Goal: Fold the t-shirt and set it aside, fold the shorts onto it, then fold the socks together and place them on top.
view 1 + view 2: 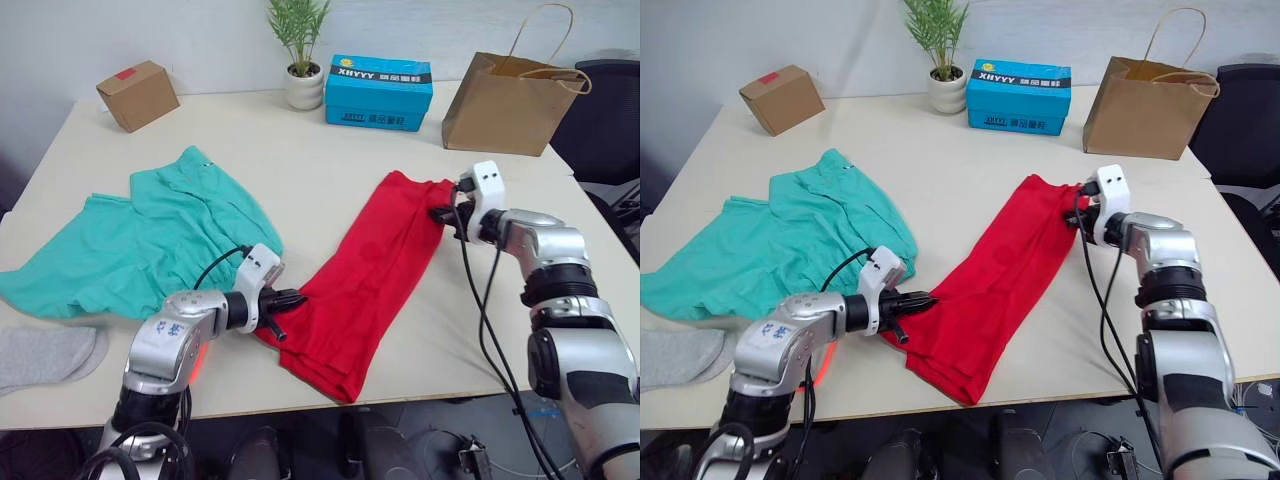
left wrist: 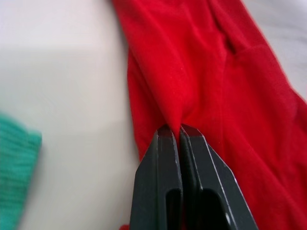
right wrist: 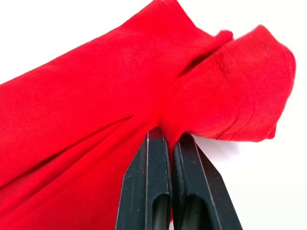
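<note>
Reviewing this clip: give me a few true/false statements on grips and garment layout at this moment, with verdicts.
1. Both grippers are shut on the t-shirt. True: left gripper and right gripper each pinch red cloth.
2. The shorts lie on top of the t-shirt. False: they lie spread beside it, to the robot's left.
3. A grey sock lies near the table's front left edge. True.
4. The t-shirt lies flat, fully spread. False: it is folded into a long strip.

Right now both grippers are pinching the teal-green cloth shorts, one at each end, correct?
No. Both are shut on the bright red cloth t-shirt, as both wrist views show: left gripper at its near end, right gripper at its far end. The teal-green cloth shorts lie untouched.
</note>
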You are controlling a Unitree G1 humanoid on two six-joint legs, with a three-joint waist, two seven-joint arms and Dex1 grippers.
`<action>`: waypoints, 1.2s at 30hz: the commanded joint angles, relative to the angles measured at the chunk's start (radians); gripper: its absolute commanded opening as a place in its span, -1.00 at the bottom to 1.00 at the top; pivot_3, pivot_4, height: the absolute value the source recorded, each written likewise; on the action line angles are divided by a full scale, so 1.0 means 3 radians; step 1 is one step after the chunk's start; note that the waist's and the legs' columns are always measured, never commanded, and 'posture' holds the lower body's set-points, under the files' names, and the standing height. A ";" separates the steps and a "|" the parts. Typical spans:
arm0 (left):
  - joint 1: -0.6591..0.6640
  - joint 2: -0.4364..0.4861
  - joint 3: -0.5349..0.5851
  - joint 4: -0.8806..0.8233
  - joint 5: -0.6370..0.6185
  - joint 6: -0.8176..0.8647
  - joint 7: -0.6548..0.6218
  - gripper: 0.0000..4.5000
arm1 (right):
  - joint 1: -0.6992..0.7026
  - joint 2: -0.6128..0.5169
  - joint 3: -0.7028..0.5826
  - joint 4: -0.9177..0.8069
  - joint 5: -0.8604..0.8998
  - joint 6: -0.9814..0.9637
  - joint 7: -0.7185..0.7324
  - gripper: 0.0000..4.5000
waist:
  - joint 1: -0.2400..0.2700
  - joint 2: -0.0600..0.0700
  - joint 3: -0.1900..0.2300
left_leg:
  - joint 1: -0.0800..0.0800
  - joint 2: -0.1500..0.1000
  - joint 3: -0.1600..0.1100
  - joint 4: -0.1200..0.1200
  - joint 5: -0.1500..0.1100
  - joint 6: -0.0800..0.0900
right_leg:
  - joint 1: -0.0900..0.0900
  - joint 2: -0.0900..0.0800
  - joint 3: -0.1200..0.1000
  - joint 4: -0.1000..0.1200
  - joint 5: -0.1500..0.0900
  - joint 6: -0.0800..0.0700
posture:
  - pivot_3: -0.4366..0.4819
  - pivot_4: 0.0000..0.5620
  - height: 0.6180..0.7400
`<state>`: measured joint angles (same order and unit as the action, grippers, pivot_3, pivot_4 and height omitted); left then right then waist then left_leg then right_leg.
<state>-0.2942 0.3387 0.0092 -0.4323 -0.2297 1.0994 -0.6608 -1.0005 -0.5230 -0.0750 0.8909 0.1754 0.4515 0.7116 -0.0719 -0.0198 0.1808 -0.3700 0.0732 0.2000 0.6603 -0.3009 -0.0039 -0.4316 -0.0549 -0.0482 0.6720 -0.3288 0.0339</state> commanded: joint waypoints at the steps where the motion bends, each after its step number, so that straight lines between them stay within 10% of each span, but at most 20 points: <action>1: 0.0197 -0.0220 0.0187 -0.0369 -0.0029 0.0045 0.0423 -1.00 | -0.0156 0.0066 -0.0013 0.0207 -0.0072 -0.0375 -0.0019 -1.00 | 0.0020 0.0000 0.0000 | 0.0000 -0.0001 -0.0001 0.0000 0.0000 0.0000 | 0.0001 -0.0001 -0.0001 -0.0001 0.0000 0.0000 | -0.05 -0.47 1.00; 9: 0.0516 -0.0302 0.0207 -0.0757 -0.0355 0.0104 0.0521 -1.00 | -0.0308 0.0072 0.0001 0.0406 -0.0075 -0.0327 0.0359 -0.72 | 0.0043 0.0000 0.0000 | 0.0001 0.0000 0.0000 0.0000 0.0000 0.0000 | 0.0001 0.0000 0.0000 0.0000 0.0000 0.0000 | -0.05 -0.47 1.00; 21: 0.0142 0.1312 0.0260 -0.0454 -0.1079 -0.0058 -0.0769 0.58 | 0.0850 -0.1036 -0.0105 -0.1857 0.0395 0.1196 0.1220 1.00 | 0.0082 0.0002 0.0001 | -0.0002 -0.0003 -0.0006 -0.0009 -0.0002 -0.0002 | 0.0002 -0.0005 -0.0006 -0.0014 0.0000 0.0000 | -0.05 -0.47 1.00; 27: -0.0811 0.1431 0.0210 0.0403 -0.1242 0.0008 -0.0941 0.98 | 0.1707 -0.1326 -0.0384 -0.3518 0.1305 0.2571 0.1312 1.00 | 0.0078 -0.0001 0.0001 | 0.0004 0.0001 -0.0013 -0.0011 -0.0001 -0.0003 | 0.0008 0.0000 -0.0010 -0.0019 0.0001 -0.0003 | -0.05 -0.47 1.00; 36: -0.2386 0.0644 -0.0718 0.2674 -0.0480 -0.0697 -0.0968 0.98 | 0.2515 -0.0186 -0.0905 -0.4854 0.1957 0.3874 0.0281 1.00 | 0.0174 -0.0009 -0.0001 | -0.0011 -0.0002 -0.0014 -0.0003 -0.0001 0.0000 | 0.0003 0.0003 -0.0017 -0.0026 0.0003 0.0000 | -0.05 -0.47 1.00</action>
<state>-0.9713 0.5443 -0.1841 0.2847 -0.4241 0.9469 -0.9543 -0.2553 -0.5906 -0.2945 -0.5089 0.7265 1.5787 0.8519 -0.0196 -0.0224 0.1805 -0.3742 0.0716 0.1960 0.6594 -0.3014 -0.0033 -0.4316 -0.0554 -0.0528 0.6653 -0.3278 0.0342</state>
